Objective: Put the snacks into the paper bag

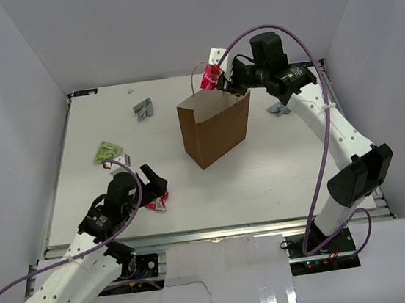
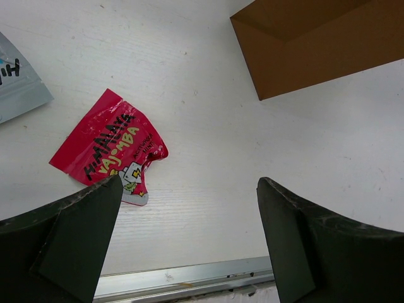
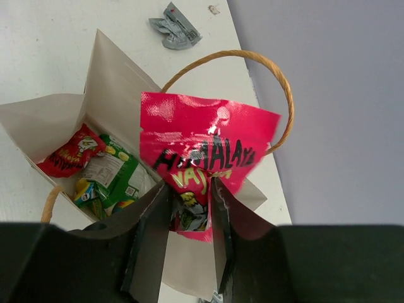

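A crinkly pink foil packet (image 3: 205, 148) is pinched by its edge in the right gripper (image 3: 189, 197) over the tall brown paper bag (image 1: 215, 131) (light, slippery, judged safest edge-gripped); the left gripper (image 2: 189, 211) is spread near a red foil packet (image 2: 104, 151), near left.

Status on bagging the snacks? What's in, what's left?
Done: a red packet and a green packet lie inside the paper bag. In hand: the right gripper holds a pink packet over the bag's mouth. Left: at least a loose red packet by the open left gripper, a green-yellow packet and a grey packet.
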{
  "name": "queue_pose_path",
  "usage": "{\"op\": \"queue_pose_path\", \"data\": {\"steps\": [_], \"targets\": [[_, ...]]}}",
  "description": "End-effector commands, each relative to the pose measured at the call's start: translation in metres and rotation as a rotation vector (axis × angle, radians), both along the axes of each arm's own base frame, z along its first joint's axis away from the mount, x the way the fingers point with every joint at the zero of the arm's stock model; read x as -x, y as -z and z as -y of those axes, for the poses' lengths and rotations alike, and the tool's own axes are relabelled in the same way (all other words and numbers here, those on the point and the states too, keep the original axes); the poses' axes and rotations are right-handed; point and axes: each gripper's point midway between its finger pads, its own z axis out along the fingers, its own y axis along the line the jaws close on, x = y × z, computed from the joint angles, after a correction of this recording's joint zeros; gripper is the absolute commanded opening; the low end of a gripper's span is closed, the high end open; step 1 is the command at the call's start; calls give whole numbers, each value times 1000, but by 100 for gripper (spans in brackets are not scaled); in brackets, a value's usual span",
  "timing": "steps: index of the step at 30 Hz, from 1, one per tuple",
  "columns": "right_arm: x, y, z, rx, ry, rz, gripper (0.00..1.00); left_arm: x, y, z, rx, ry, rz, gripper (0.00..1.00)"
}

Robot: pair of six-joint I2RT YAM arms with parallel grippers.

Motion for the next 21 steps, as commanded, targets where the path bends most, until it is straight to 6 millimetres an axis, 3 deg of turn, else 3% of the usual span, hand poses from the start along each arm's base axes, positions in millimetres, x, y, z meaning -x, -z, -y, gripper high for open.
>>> {"op": "queue_pose_path", "data": {"steps": [1,11,15,16,21], "targets": [[5,-8,1,-13,-22,16,36,-2,-6,2,22,-5,16,98],[9,-7,1,-14,-38,14,41,-2,-5,1,24,-17,7,98],[7,-30,0,-97,-18,-21,45,-1,8,-8,36,-119,-59,98],[8,-52,-1,-147,-23,-12,48,0,13,-10,39,-147,-79,98],[10,-95,6,-359,11,-150,58,8,39,-17,20,-236,-201,98]]}}
